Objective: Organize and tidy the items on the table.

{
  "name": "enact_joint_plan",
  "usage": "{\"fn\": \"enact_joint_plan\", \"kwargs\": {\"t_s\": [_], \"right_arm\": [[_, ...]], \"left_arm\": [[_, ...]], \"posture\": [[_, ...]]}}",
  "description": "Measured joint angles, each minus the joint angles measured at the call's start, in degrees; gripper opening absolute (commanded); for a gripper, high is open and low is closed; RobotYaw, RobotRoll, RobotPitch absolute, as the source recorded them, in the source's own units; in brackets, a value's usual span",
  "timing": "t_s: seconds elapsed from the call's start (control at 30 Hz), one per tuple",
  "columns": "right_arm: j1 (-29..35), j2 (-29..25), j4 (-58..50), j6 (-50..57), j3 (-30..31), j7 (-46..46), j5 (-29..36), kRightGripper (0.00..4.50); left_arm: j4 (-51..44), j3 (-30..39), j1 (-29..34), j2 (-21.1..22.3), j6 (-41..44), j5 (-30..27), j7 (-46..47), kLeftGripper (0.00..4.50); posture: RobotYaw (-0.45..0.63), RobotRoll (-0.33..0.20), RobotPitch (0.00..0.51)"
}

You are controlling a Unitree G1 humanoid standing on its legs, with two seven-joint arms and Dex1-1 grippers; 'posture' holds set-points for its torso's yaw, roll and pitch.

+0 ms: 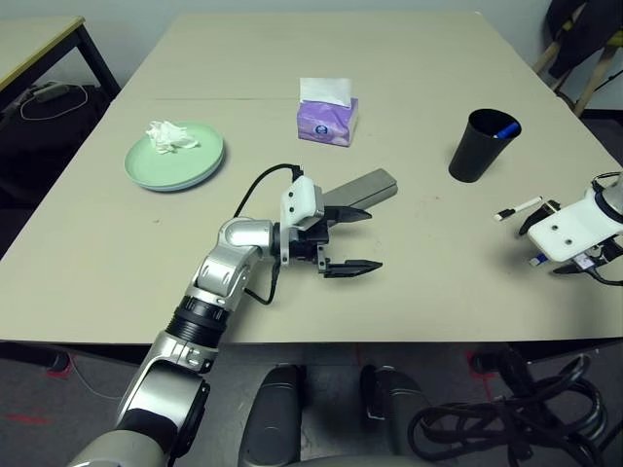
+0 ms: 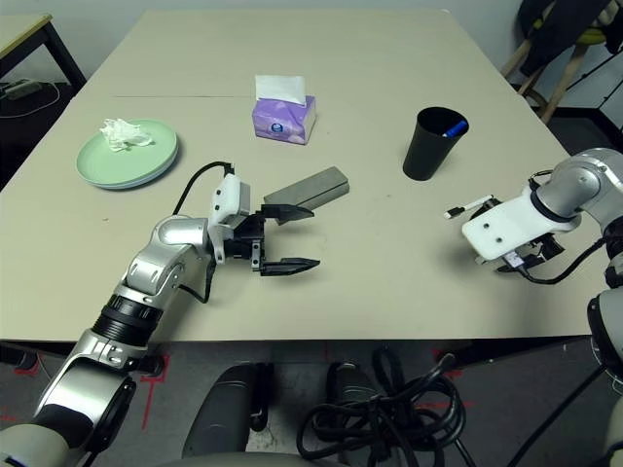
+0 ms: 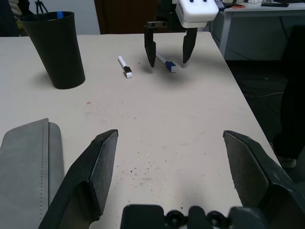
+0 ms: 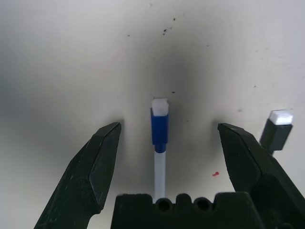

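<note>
The right claw (image 4: 164, 143) points down at the surface (image 1: 409, 58) with its fingers spread, straddling a blue-capped pen (image 4: 160, 138); a white-and-black pen (image 3: 125, 67) lies just beside it; the left claw (image 1: 358, 240) is spread too, level, empty, its upper finger over the grey glasses case (image 1: 365, 187); the black cup (image 1: 481, 144) stands upright beyond the pens with something blue inside; the pale-green plate (image 1: 175, 161), stacked on a blue one, carries crumpled tissue (image 1: 169, 135); a purple tissue box (image 1: 327, 117) stands mid-surface; the far half lies open; the right claw works near the right edge

Lab or office, beige table (image 1: 321, 58), side table (image 1: 39, 44), floor cables (image 1: 506, 418)
</note>
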Motion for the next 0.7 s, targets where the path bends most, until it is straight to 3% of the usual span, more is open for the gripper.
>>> {"fn": "enact_joint_plan", "kwargs": {"t_s": [0.27,0.43,0.63,0.7], "right_arm": [[-0.9,0.7,2.2,-0.4,1.6,-2.3,-2.8,4.50],[-1.3,1.7,2.5,-0.2,1.9,-2.9,-3.5,2.83],[-1.6,1.9,2.8,-0.2,2.0,-2.7,-3.5,0.39],[-1.6,1.9,2.9,-0.1,2.0,-2.0,-3.4,0.31]], "left_arm": [[-0.6,0.5,1.1,0.3,0.8,-0.1,0.5,4.47],[-2.3,0.6,1.3,0.5,1.4,-0.2,0.9,4.50],[-2.3,0.7,1.4,0.6,1.9,-0.2,1.0,4.50],[-2.3,0.7,1.4,0.6,1.9,-0.2,1.0,4.50]], "posture": [[0.15,0.000,0.179],[0.15,0.000,0.179],[0.15,0.000,0.169],[0.15,0.000,0.165]]}}
